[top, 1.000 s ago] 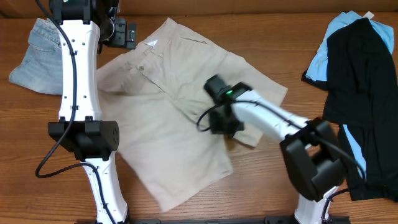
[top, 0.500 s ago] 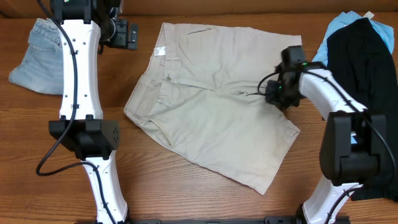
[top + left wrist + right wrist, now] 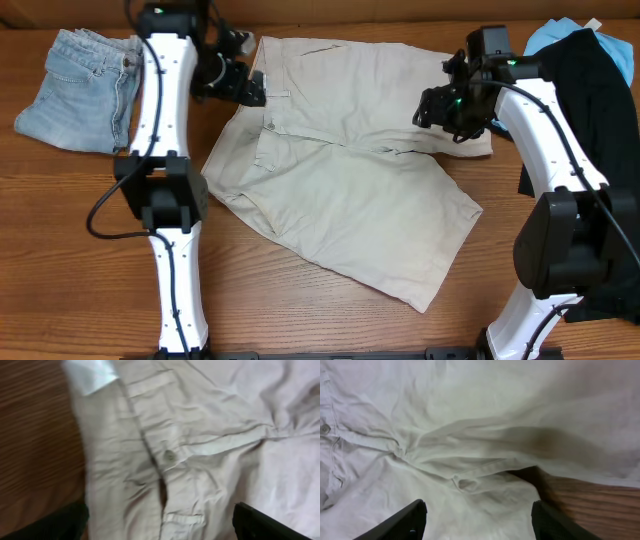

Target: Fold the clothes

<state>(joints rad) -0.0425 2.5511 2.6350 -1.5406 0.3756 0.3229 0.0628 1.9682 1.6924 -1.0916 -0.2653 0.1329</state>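
Note:
The clothes, a pale beige pair of shorts [image 3: 350, 190], lie spread flat on the wooden table, waistband to the left and legs to the right. My left gripper [image 3: 250, 92] hovers open over the waistband's upper end. In the left wrist view its gripper [image 3: 160, 532] has nothing between the fingers, and the fly button [image 3: 170, 455] and a white label [image 3: 92, 375] lie ahead of it. My right gripper [image 3: 435, 108] hangs open above the upper leg near its hem. The right wrist view shows the shorts [image 3: 470, 435] below that gripper [image 3: 477, 525], which holds nothing.
Light-blue denim shorts [image 3: 80, 90] lie at the back left. A black garment [image 3: 585, 130] over a sky-blue one [image 3: 555, 40] lies at the right edge. Bare wood [image 3: 600, 505] shows beside the beige leg's hem.
The beige shorts' lower leg moved to the right. My right gripper opened, let go of the fabric and lifted at the upper right. My left gripper swung right onto the waistband.

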